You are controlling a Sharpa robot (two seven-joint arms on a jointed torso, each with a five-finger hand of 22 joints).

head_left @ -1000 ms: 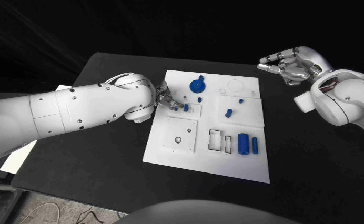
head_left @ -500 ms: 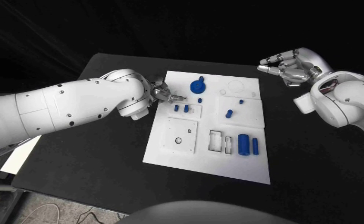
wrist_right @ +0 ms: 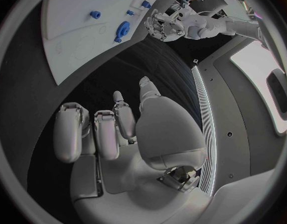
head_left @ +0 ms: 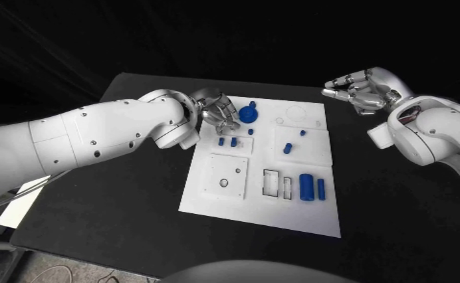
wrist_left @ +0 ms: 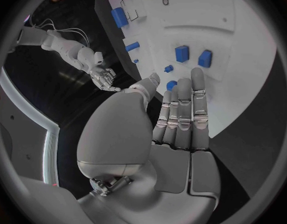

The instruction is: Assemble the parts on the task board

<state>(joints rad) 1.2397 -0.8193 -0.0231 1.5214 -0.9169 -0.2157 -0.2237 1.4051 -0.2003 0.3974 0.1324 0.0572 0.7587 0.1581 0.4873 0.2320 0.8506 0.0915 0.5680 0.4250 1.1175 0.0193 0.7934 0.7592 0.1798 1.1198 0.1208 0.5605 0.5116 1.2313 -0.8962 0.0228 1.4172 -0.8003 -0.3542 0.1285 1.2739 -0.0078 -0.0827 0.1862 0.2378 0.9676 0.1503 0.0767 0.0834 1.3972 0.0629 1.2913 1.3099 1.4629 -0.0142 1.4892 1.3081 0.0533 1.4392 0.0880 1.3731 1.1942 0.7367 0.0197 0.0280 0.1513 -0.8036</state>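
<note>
The left hand (head_left: 217, 111) hovers over the upper left corner of the task board (head_left: 230, 200), left of centre in the head view. Its fingers (wrist_left: 192, 102) are stretched out nearly straight and side by side, and nothing lies between them and the thumb: it holds nothing. The right hand (head_left: 366, 90) hangs at the upper right of the head view, off the board over the black table (head_left: 115, 210), its fingers curled loosely inward around nothing I can make out.

Just right of the left fingertips stands the round blue part (head_left: 249, 113), a disc with a small knob on top. Below it sit two small blue pegs (head_left: 228, 141) side by side, touching nothing but the board. Further right, near the middle of the board, a short blue peg (head_left: 288, 145) stands by itself. At the lower right, the large blue cylinder (head_left: 307, 185) and a slimmer blue bar (head_left: 321, 188) lie beside each other, just right of two empty rectangular slots (head_left: 278, 183).

The risk, as I judge it, is a sweep: the straight fingers are near the disc and the two pegs, so a sideways or downward reach could knock them over or nudge the board askew. The loose cylinder could also roll if bumped.

The cylinder and bar lie flat, long axes running top to bottom in the head view, parallel to the slots.
</note>
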